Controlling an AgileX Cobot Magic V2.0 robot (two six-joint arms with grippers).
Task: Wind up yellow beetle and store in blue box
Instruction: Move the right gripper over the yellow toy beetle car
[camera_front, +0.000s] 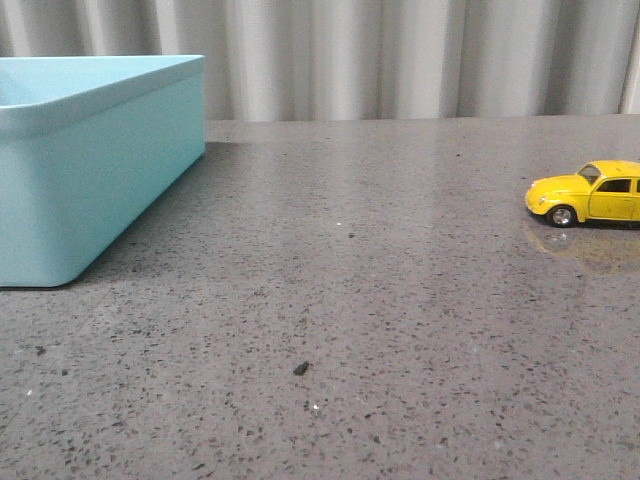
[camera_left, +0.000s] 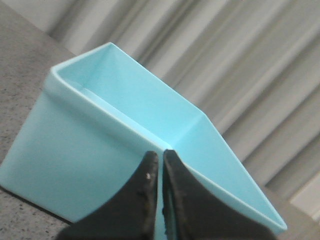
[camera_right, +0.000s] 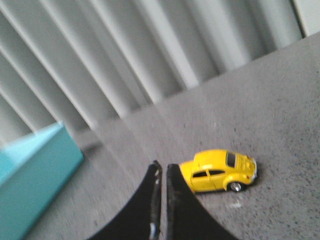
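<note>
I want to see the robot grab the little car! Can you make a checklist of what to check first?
1. Car upright on its wheels: ok.
2. Table around the car free of clutter: ok.
3. Right claw open for grabbing: not ok, fingers nearly together.
4. Right claw touching the car: not ok, apart from it.
5. Box open on top: ok.
6. Left claw holding nothing: ok, it is shut near the box.
</note>
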